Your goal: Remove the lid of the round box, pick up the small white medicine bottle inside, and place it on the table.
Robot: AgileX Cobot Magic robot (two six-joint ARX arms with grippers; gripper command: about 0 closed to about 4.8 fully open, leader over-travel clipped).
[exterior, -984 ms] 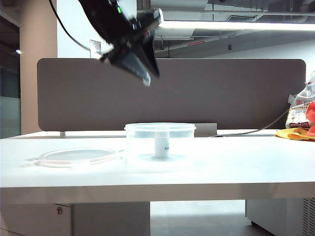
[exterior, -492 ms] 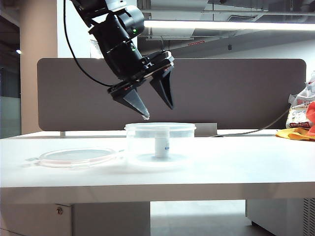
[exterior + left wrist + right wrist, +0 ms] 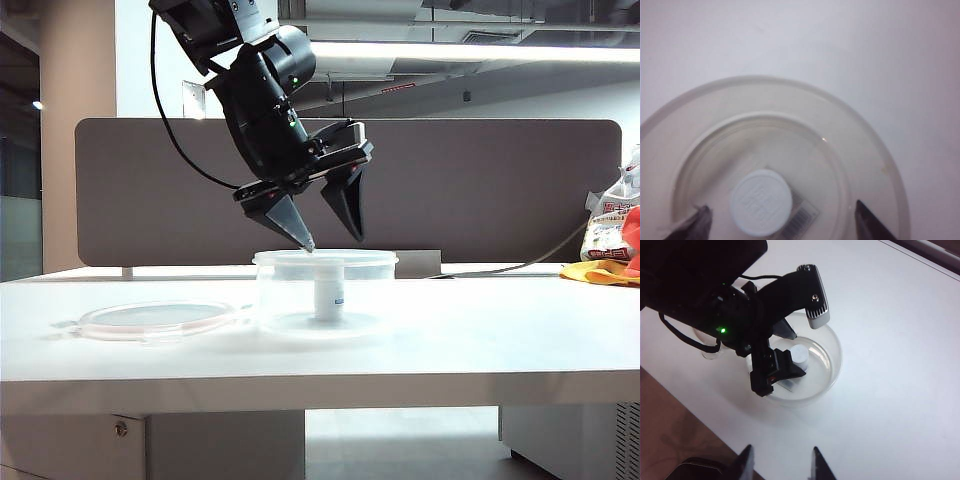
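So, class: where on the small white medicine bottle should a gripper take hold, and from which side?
Grip the small white medicine bottle at its cap, coming straight down from above. It stands upright inside the round box, whose wall blocks any sideways approach. The left gripper, jaws open, hangs over the open rim; the right gripper stays off to the side, holding nothing.

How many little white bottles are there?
1: the small white medicine bottle stands upright inside the round box, below the left gripper. No others show.

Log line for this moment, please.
lid off, on table | left gripper open above box | bottle inside | right gripper part shut, empty
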